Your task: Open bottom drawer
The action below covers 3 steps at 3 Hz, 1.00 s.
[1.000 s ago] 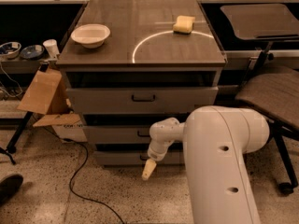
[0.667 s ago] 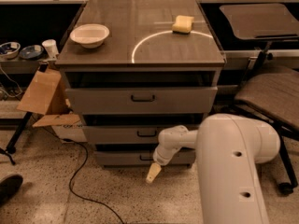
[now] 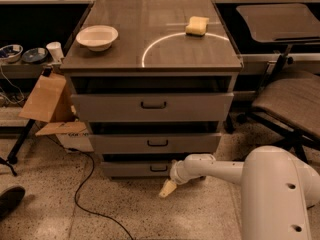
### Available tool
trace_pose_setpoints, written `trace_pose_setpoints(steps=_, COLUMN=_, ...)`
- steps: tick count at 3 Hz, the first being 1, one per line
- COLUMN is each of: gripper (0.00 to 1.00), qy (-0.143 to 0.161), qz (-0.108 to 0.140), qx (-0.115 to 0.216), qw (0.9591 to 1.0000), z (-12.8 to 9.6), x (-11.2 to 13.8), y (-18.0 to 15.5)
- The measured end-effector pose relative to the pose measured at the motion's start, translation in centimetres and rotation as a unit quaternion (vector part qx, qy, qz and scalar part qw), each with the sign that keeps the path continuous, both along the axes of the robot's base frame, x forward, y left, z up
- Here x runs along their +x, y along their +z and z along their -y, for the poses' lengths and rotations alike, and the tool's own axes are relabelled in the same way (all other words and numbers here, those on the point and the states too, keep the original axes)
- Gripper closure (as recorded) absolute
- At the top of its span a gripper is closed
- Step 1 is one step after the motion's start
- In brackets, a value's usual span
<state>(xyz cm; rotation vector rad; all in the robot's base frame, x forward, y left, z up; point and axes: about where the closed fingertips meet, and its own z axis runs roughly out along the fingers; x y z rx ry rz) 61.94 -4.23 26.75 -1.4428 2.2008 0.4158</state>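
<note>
The grey cabinet has three drawers. The bottom drawer (image 3: 137,169) is the shortest one, with a small black bar handle (image 3: 159,168) at its centre. Its front stands slightly out, with a dark gap above it. My gripper (image 3: 167,189) is at the end of the white arm, low over the floor, just below and to the right of that handle. It points down and to the left, and does not touch the handle.
The middle drawer (image 3: 155,143) and top drawer (image 3: 152,106) are above. A white bowl (image 3: 97,37) and yellow sponge (image 3: 197,26) sit on the cabinet top. A cardboard box (image 3: 47,100) and black cable (image 3: 82,194) are at left, an office chair (image 3: 287,101) at right.
The arm's body has shifted right and lower in view. The gripper stays near the bottom drawer's front, now slightly lower and to the right of its handle.
</note>
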Motion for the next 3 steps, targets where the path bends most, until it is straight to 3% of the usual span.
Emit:
trace_pose_setpoints(steps=2, gripper=0.0, qy=-0.012, qz=-0.005, qx=0.013, qw=0.9998, z=0.3, x=-0.2, y=-0.4)
trace_pose_setpoints(steps=3, gripper=0.0, qy=-0.038, qz=-0.01, qx=0.044, qw=0.9983, z=1.2, x=0.5, y=-2.4)
